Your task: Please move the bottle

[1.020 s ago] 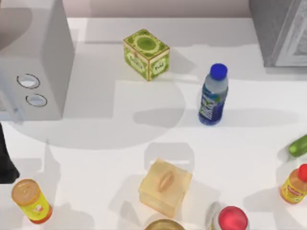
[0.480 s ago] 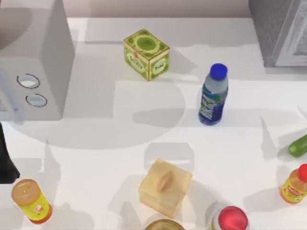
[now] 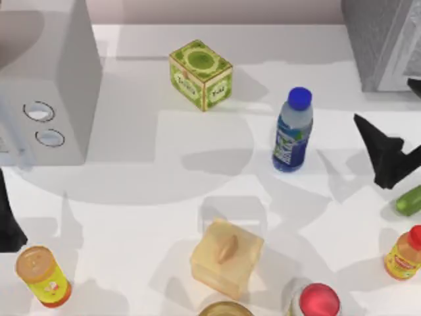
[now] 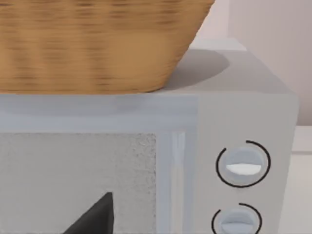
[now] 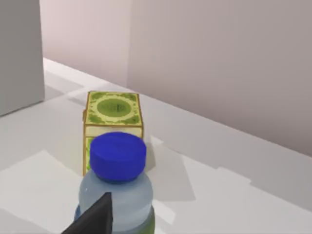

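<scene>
The bottle [image 3: 293,131] is clear plastic with a blue cap and a blue, green and white label. It stands upright right of the table's middle. My right gripper [image 3: 381,99] hangs above the table to the bottle's right, well apart from it, with its dark fingers spread open and nothing between them. In the right wrist view the bottle [image 5: 117,195] is close ahead, and one fingertip [image 5: 95,217] shows beside it. My left arm [image 3: 6,227] is parked at the left edge, by the microwave.
A grey microwave [image 3: 46,85] with a wicker basket [image 4: 97,44] on top stands at the back left. Behind the bottle is a green tea box [image 3: 200,74]. A tan block [image 3: 225,257], a tan-lidded bottle [image 3: 43,276], a red-capped orange bottle [image 3: 404,253] and a green object [image 3: 409,199] crowd the front and right.
My right gripper has come in from the right edge toward the bottle, and its shadow has spread over the table. The bottle and the left arm have not moved.
</scene>
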